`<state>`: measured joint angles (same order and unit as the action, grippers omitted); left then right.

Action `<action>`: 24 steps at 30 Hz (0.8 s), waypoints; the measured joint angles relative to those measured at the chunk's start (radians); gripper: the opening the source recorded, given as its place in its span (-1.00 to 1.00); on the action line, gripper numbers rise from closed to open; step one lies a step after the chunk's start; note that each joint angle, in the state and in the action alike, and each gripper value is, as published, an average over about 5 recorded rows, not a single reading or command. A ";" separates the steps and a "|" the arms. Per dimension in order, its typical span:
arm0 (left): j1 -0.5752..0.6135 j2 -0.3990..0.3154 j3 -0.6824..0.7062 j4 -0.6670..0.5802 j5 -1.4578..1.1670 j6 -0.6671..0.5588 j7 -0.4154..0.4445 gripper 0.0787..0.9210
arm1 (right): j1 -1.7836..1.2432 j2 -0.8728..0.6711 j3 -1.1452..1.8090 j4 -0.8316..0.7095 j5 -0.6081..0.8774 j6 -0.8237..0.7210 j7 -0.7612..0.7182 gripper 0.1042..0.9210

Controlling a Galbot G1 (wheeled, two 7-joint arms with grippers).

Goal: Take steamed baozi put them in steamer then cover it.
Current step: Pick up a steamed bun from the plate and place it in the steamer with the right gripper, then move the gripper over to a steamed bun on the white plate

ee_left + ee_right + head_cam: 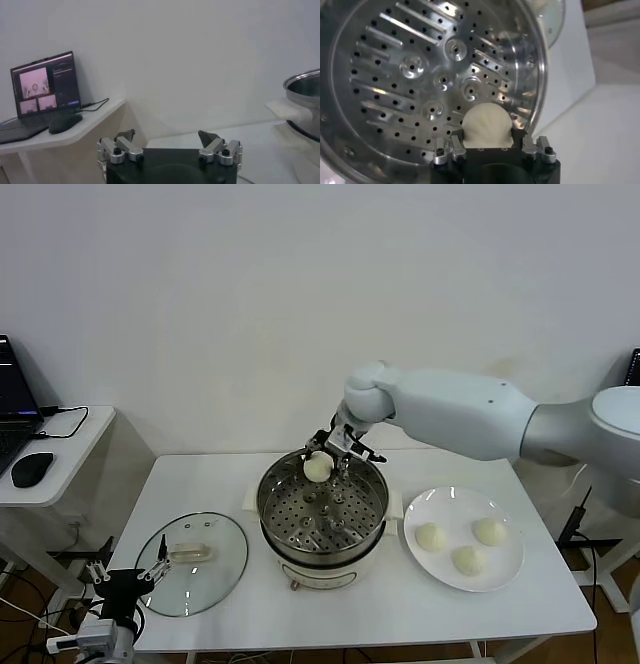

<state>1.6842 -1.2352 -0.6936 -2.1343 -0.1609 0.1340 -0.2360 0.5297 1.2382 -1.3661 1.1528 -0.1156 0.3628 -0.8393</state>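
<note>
Lowest in the head view, the left gripper (125, 576) waits parked at the table's front left corner, its jaws spread wide and holding nothing, just beside the glass cover (193, 562), which lies flat on the table (400, 609). To the right of the cover stands the steamer (322, 512), its perforated floor bare. To the steamer's right, a white plate (507, 573) carries 3 baozi (431, 536). Farther back, the right gripper (335, 456) hangs over the steamer's far rim, jaws clamped on the 4th bun (318, 468); the right wrist view shows that bun (486, 126) pinched between the fingers, above the basket floor near the wall. The step in hand looks like loading bun 1 of 4. Next, I judge, the gripper needs to sink until the bun meets the floor, then part its jaws gently, ideally leaving room for the other 3. Covering comes last.
</note>
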 measured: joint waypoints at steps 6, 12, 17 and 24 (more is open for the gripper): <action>0.001 -0.003 0.001 -0.004 -0.001 0.002 0.000 0.77 | -0.033 0.018 0.008 -0.035 -0.070 0.050 0.020 0.22; -0.001 -0.005 0.002 -0.012 -0.001 0.005 0.000 0.77 | -0.057 0.028 0.019 -0.059 -0.109 0.085 0.041 0.44; -0.002 -0.008 0.004 -0.014 0.000 0.007 -0.001 0.77 | -0.053 0.022 0.024 -0.056 -0.107 0.090 0.047 0.71; 0.000 0.000 -0.003 -0.029 -0.003 0.014 0.000 0.77 | 0.007 -0.028 0.048 0.017 0.016 -0.021 -0.006 0.76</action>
<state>1.6837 -1.2355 -0.6965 -2.1634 -0.1637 0.1482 -0.2362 0.5368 1.2099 -1.3178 1.1701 -0.0999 0.3416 -0.8453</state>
